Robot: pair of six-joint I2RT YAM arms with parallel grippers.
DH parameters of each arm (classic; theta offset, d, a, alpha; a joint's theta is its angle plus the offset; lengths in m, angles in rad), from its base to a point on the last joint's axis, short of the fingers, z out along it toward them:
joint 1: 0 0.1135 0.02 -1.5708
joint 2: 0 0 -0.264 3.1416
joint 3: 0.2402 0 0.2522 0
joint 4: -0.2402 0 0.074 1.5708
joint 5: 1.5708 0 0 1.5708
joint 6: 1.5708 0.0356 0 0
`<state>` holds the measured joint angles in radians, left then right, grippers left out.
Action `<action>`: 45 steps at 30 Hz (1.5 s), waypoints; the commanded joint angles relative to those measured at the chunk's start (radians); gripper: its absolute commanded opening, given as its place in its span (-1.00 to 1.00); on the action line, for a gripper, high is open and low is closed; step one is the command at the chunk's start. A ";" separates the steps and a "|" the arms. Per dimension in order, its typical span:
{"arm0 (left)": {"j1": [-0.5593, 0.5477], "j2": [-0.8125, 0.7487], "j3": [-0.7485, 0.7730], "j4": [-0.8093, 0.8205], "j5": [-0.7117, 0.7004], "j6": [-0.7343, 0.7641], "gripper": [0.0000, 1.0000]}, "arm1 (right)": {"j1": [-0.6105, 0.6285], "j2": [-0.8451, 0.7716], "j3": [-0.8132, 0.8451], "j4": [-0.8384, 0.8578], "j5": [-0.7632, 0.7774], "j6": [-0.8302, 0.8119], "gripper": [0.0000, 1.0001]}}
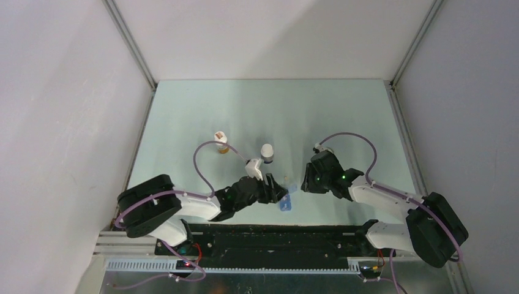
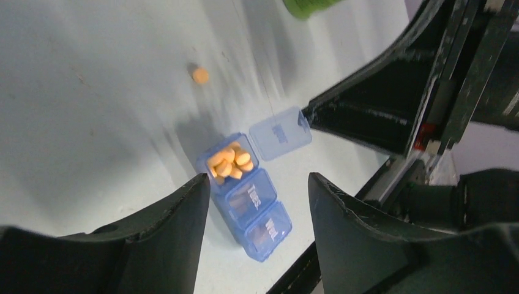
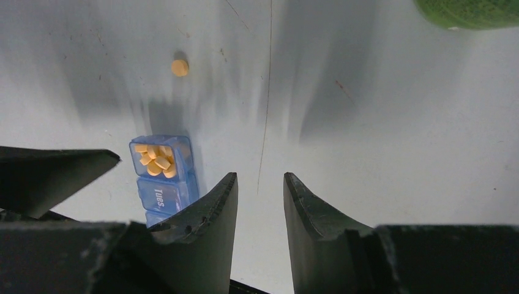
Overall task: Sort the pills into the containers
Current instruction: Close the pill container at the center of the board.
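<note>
A finger (image 3: 202, 226) of my right pincer (image 3: 260, 184) hides the lower end of the pill box (image 3: 162, 177); the green bottle (image 3: 471, 12) is cut by the top edge; overhead, my left pincer (image 1: 278, 193) partly covers the box.

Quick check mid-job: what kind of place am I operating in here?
Likely a lab test cell, not a pharmacy: plain white walls on metal framing, a pale green table, two arms bolted to a rail.

A small translucent blue pill box (image 2: 252, 202) is laid flat on the pale worktop (image 2: 92, 122). Its end compartment (image 2: 204, 165) is shown with the lid (image 2: 280, 133) flipped open and is heaped with round orange-yellow pills (image 2: 227, 164). The neighbouring compartments (image 2: 256, 195), marked Tues and Wed, are shut. One loose pill (image 2: 199, 75) is seen well apart from the box.
</note>
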<state>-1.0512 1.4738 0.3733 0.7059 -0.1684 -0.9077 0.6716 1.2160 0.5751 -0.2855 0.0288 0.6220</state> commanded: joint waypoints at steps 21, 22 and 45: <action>-0.099 0.026 0.110 -0.241 -0.099 0.109 0.05 | -0.022 -0.009 -0.024 0.091 -0.046 0.053 -0.26; -0.099 0.028 0.110 -0.239 -0.100 0.108 0.03 | -0.022 -0.008 -0.024 0.092 -0.046 0.052 -0.26; -0.098 0.033 0.108 -0.186 -0.157 0.046 0.06 | -0.022 0.026 -0.026 0.117 -0.075 0.038 -0.28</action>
<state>-1.1473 1.5040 0.4492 0.4633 -0.2855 -0.8394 0.6521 1.2343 0.5537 -0.2028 -0.0433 0.6621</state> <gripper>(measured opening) 0.527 0.364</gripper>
